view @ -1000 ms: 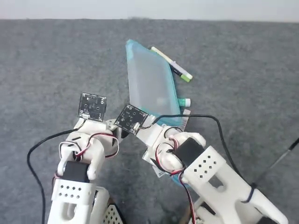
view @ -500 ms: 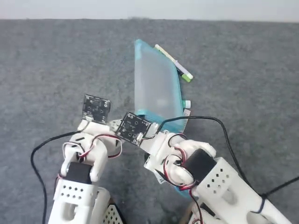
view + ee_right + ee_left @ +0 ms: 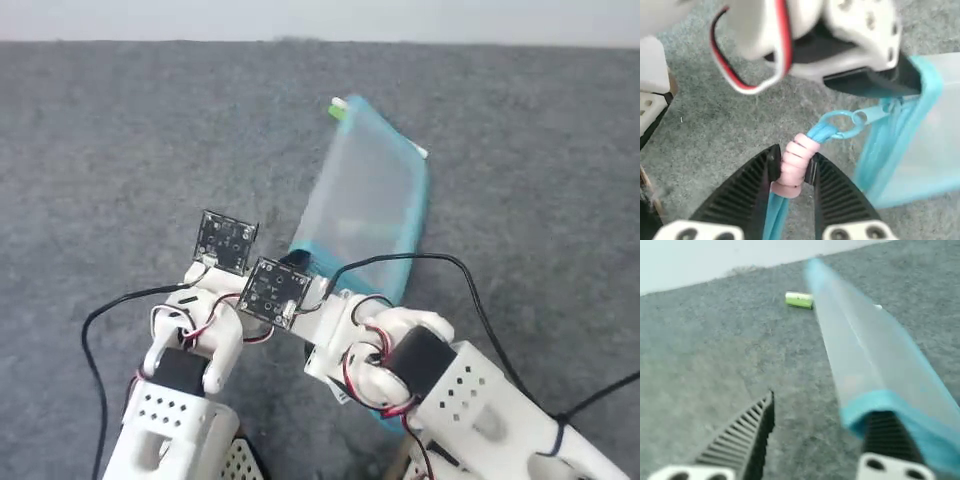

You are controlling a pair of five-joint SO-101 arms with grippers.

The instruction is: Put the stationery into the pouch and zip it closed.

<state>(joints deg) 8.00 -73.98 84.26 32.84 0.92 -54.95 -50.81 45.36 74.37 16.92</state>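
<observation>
A translucent pouch (image 3: 365,200) with teal edges lies tilted on the grey mat, its near corner raised between the two arms. In the right wrist view my right gripper (image 3: 793,156) is shut on the pink bead (image 3: 792,167) of the teal zipper cord, just short of the pull ring (image 3: 840,125). My left gripper (image 3: 825,407) is open. One of its fingers (image 3: 887,432) sits against the pouch's near teal corner (image 3: 875,405), the other finger (image 3: 747,432) stands off over bare mat. A green-capped marker (image 3: 338,106) pokes out past the pouch's far end; its cap (image 3: 799,299) also shows ahead of the left gripper.
The grey mat (image 3: 120,150) ends at a pale wall along the far side. A black cable (image 3: 475,285) loops over the right arm beside the pouch. Open mat lies to the left and the far right of the pouch.
The pouch has swung its far end to the right and now covers most of the markers. The left gripper has shifted a little to the right, and the right gripper a little toward the near side.
</observation>
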